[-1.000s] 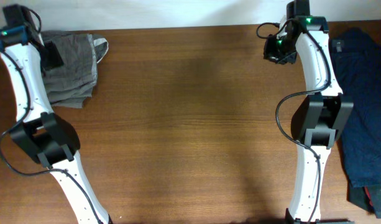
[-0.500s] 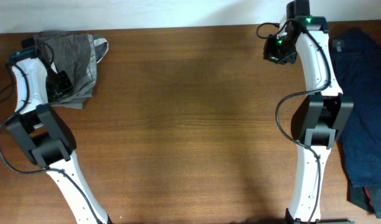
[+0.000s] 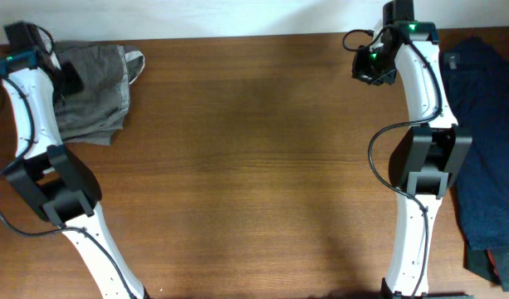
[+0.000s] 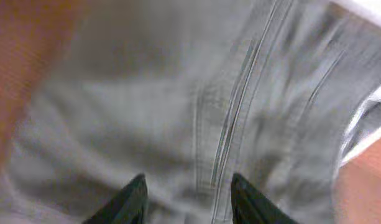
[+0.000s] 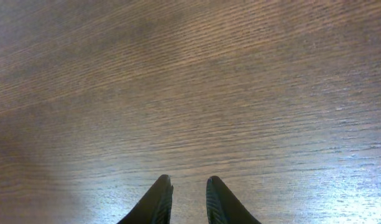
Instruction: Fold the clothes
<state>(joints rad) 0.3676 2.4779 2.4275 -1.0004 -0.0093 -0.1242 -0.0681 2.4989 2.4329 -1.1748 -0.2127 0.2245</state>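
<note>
Olive-grey shorts (image 3: 96,91) lie crumpled at the far left corner of the desk (image 3: 254,166), with their upper edge reaching the desk's far edge. A pale lining strip (image 3: 136,60) protrudes from the right side of the bundle. Dark navy-blue garments (image 3: 486,124) lie in a pile along the right edge of the desk, well apart from the shorts. Part of that pile extends to the near right corner.

Overhead view: the left gripper (image 3: 71,76) sits over the left portion of the shorts. The right gripper (image 3: 372,66) is near the far edge, just left of the navy-blue pile, over bare wood. This view does not resolve the jaw position of either gripper.

Left wrist view: blurred. Grey fabric fills nearly the whole picture. A stitched double seam (image 4: 234,106) runs from top to bottom and passes between the two fingertips. The jaws stand apart above the fabric, but it cannot be told whether they are grasping a fold. Bare wood appears at the left edge and the pale lining at the right.

Right wrist view: sharp. The jaws are released and parted by a narrow gap, with nothing between them and only wood grain beneath.
</note>
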